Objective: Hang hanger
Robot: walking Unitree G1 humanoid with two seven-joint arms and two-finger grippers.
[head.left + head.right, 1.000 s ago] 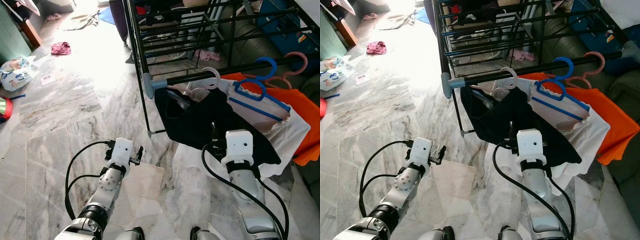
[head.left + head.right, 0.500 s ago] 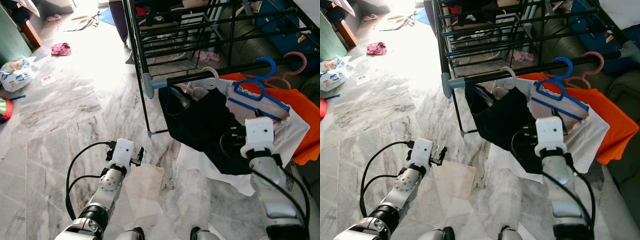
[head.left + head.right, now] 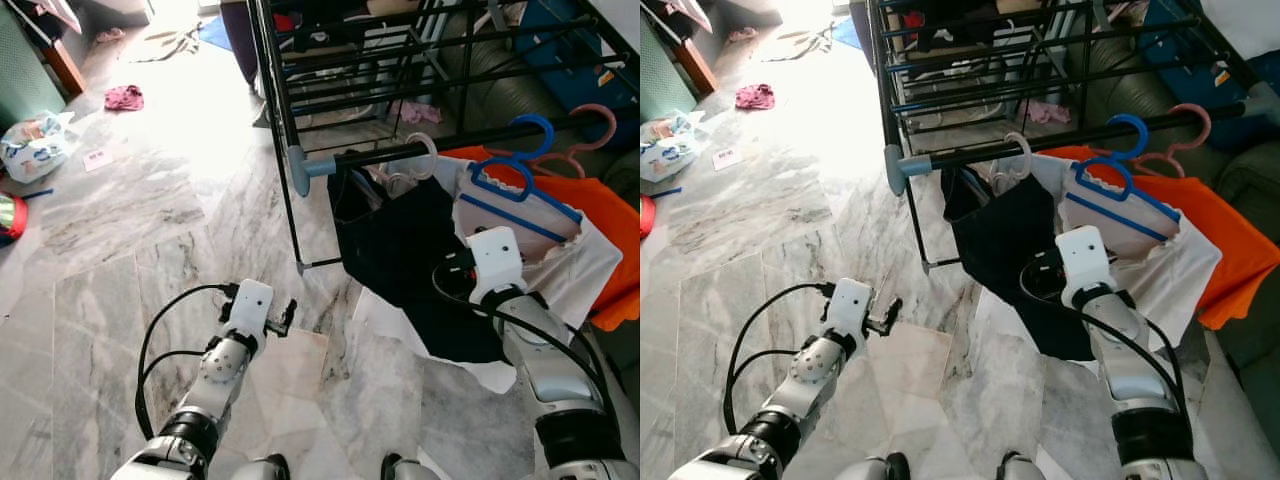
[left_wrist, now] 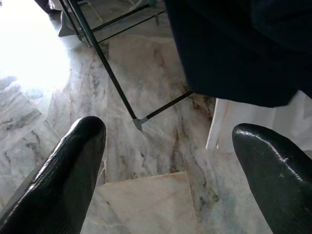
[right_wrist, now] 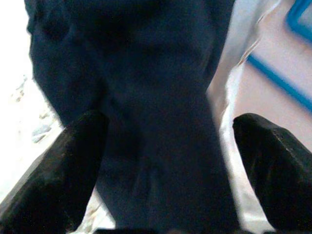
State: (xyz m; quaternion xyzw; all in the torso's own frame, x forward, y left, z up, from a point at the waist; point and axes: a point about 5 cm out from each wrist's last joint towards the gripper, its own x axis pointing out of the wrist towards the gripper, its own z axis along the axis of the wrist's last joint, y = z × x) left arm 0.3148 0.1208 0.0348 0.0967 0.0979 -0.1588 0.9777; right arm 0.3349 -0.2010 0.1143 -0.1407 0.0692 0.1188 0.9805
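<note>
Both eye views look down from the head at the marble floor [image 3: 120, 250] and rack [image 3: 285, 120]. Each wrist camera looks closely along its fingers, sharing the dark garment [image 5: 146, 97].

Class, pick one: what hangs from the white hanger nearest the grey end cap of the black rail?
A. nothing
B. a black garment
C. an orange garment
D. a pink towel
B: the white hanger hooks over the black rail and the black garment hangs beneath it.
</note>
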